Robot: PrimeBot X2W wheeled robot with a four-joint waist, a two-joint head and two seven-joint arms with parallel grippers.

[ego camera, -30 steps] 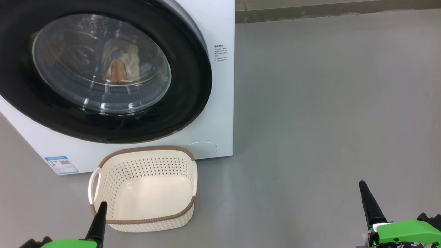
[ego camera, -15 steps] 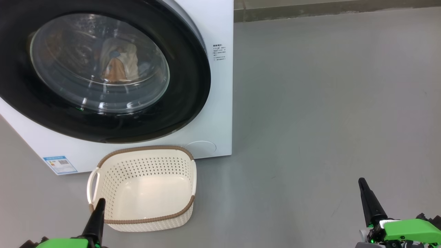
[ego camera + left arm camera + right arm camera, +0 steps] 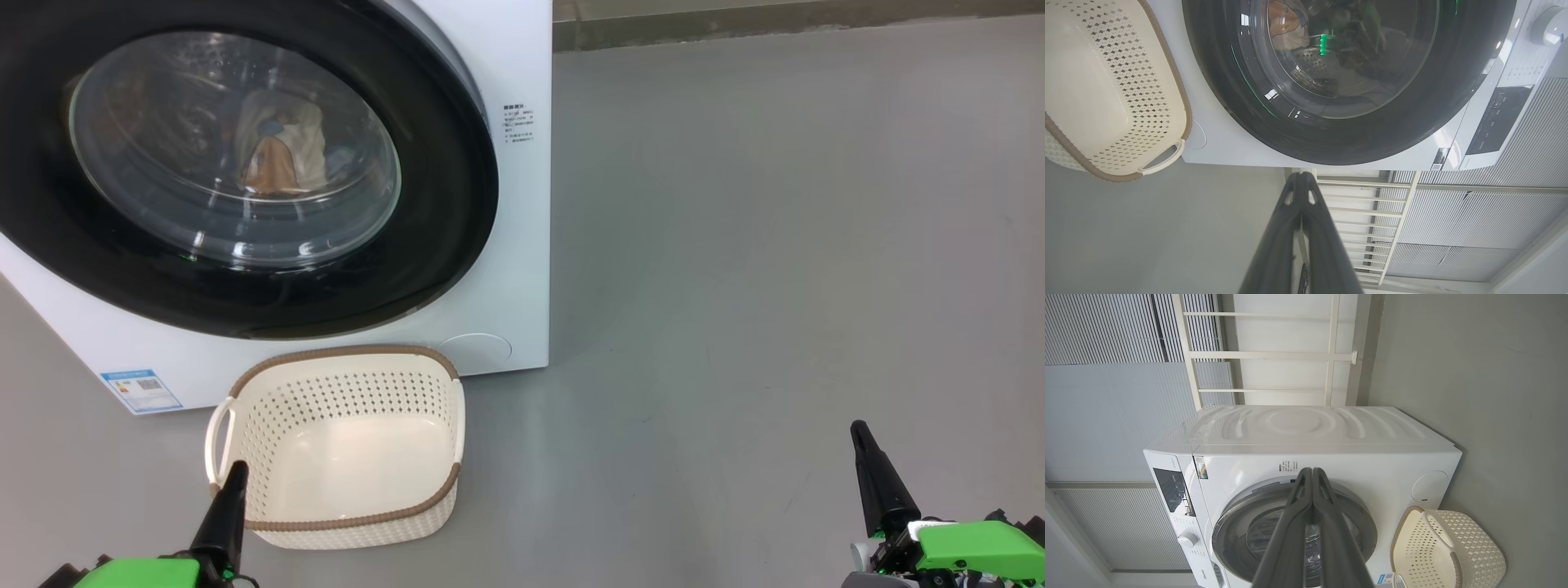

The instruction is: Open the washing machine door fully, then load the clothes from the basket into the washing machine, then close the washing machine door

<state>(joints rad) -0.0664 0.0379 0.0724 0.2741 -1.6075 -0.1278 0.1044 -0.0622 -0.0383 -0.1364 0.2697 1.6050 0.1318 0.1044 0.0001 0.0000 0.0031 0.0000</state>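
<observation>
Head view: clothes (image 3: pixel 277 159) behind the shut door (image 3: pixel 445 204) at ten o'clock and basket (image 3: pixel 347 388) empty at seven likely explain why left gripper (image 3: pixel 233 483) and right gripper (image 3: pixel 864 447) hang closed, empty.

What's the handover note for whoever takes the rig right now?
Left gripper: shut, empty, low by the near left corner of the basket.
Right gripper: shut, empty, over bare floor on the right.
Basket: empty, on the floor in front of the washing machine.
Clothes: inside the drum, seen through the door's glass.
Washing machine door: looks closed against the front.
Done, by appearances: loading and closing.
Left: nothing obvious; I'd confirm the latch has caught.
</observation>
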